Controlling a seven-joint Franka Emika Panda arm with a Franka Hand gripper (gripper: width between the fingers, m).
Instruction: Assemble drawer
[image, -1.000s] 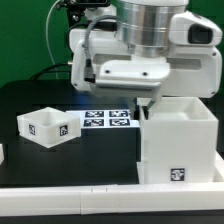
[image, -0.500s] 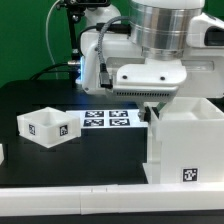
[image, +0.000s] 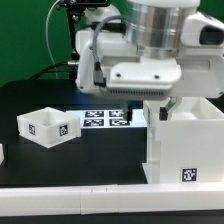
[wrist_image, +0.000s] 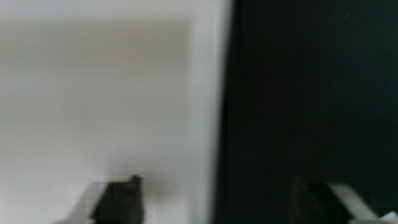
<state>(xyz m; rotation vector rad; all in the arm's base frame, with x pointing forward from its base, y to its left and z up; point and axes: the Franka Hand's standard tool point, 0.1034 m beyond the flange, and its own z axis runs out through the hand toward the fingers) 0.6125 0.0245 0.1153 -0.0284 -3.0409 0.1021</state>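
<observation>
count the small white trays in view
1 for sure: the small tray, at the exterior view's left of the marker board. A white sliver at the frame's left edge may be another.

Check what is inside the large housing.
Only a strip of white inner wall shows inside the housing in the exterior view; its bare white floor shows in the wrist view.

We see bare black table (image: 100, 165) between the small white open tray (image: 45, 125) and the big white plastic box (image: 185, 140), so a hand could pass there. The big box and the white robot arm (image: 150, 40) hanging over it block the exterior view's right side.
</observation>
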